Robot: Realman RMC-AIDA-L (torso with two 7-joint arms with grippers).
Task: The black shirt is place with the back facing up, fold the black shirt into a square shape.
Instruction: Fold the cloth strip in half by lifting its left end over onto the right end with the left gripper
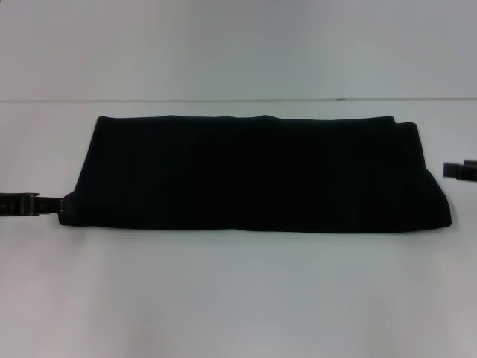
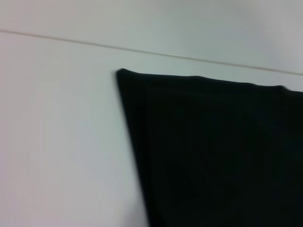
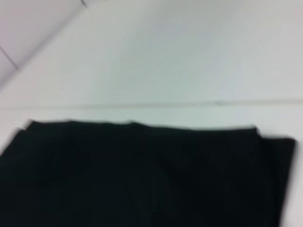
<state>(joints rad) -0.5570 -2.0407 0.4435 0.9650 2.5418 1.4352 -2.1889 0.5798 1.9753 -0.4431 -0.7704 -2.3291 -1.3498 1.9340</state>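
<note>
Black shirt [image 1: 253, 173] lies flat on the white table [image 1: 238, 298], folded into a long band running across the robot's front. Plain black side up, no lettering visible. Far edge fairly straight. Near edge straight too, ending in a rounded corner on the robot's right. At that right end a second layer shows as a narrow offset strip along the edge.

Left gripper [image 1: 54, 203] enters low from the left side of the head view, above the table, tilted down. Its tip is at the near left corner of the shirt; cannot tell whether it touches the cloth. Cannot tell whether the fingers are spread, pressed together or pinching the fabric; the tip merges with the dark cloth.

Right gripper [image 1: 450, 170] shows only as a short dark tip at the right side of the head view, just beside the shirt's right end, with a strip of bare table between them. Not touching the cloth. State of its fingers cannot be told either.

Left wrist view: a far corner of the shirt [image 2: 213, 151] on pale table [image 2: 61, 142], no fingers seen. Right wrist view: the shirt's [image 3: 142, 175] far edge, the layered end off to one side, table [image 3: 189, 61] beyond.
</note>
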